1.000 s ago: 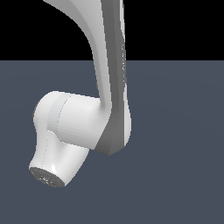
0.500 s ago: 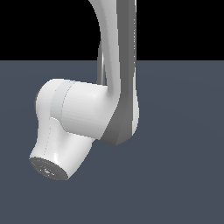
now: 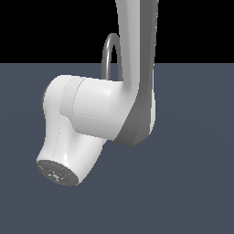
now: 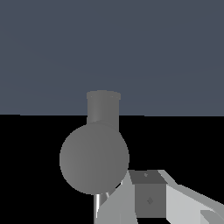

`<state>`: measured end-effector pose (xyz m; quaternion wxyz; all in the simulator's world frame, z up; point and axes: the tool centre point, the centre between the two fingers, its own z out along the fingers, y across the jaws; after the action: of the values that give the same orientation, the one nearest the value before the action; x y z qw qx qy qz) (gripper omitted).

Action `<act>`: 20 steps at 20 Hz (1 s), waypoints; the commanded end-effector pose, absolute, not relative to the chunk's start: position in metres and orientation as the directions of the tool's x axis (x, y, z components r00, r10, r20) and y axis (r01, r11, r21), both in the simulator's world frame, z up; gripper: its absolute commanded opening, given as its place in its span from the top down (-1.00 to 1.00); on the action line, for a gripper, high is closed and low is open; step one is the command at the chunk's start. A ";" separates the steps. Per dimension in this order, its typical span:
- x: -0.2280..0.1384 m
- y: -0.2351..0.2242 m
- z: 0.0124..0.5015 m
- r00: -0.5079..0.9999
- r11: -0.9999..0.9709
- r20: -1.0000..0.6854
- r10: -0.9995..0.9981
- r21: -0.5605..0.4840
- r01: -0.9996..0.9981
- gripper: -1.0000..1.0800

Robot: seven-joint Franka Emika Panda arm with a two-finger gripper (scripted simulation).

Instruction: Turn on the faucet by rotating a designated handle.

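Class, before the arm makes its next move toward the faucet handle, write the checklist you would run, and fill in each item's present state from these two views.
1. Faucet located: ok, its arched spout shows behind the robot arm.
2. Handle in sight: cannot tell in either view.
3. End effector near faucet: ok in the wrist view.
4. End effector open or shut: cannot tell.
5. Contact with faucet: cannot tell.

I see the arm (image 3: 96,114) glossy white with a mid-grey elbow panel and a dark grey end cap. The faucet (image 3: 109,52) reads plain mid-grey, no pattern, in both views. The floor (image 3: 196,160) is flat slate blue; background black. Gripper (image 4: 151,199) pale grey, darker grey pad.
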<state>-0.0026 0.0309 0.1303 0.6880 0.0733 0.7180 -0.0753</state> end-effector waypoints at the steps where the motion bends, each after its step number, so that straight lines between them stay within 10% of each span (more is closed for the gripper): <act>1: -0.005 0.016 0.147 -0.018 0.975 -1.000 -0.001 -0.005 0.224 1.00; 20: -0.018 -0.041 0.146 -0.001 0.975 -1.000 -0.001 -0.001 0.221 1.00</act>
<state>-0.0119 0.0065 0.1541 0.7090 0.0550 0.7015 -0.0469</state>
